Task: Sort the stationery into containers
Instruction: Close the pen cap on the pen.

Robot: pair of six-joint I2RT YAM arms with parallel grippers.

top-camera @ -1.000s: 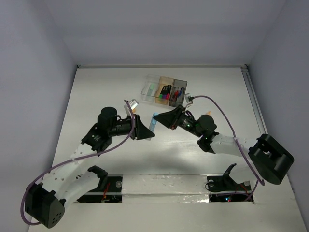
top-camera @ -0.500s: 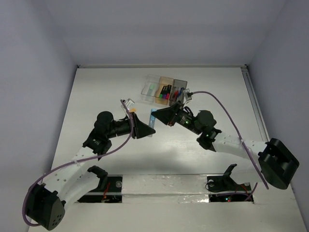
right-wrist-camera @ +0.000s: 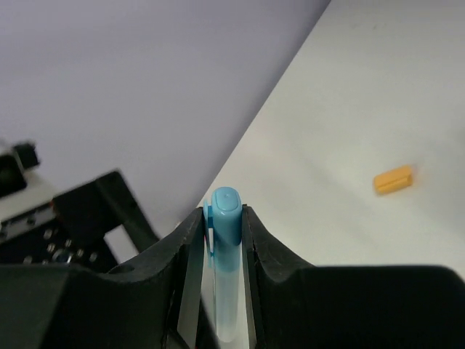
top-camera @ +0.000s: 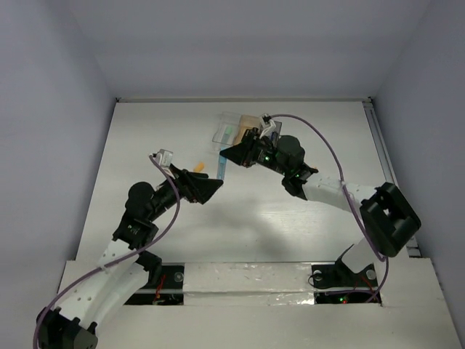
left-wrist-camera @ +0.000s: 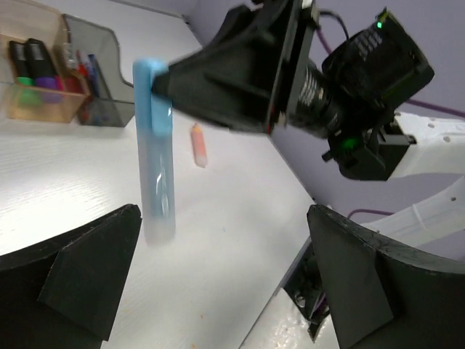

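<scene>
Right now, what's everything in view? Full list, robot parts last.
blue pen: 1, light blue cap and clear barrel, held off the table by its capped end
orange piece: 1, orange, lying on the table beside the blue pen
clear box: 1, clear, left end of the far row
tan box: 1, tan-orange, middle of row
markers: at least 2, black with green and purple, in the tan box
grey box: 1, smoky grey, right end
thin pens: count unclear, red and blue, in the grey box
table: 1, white
left hand: open, holding nothing
right hand: shut on the blue pen
</scene>
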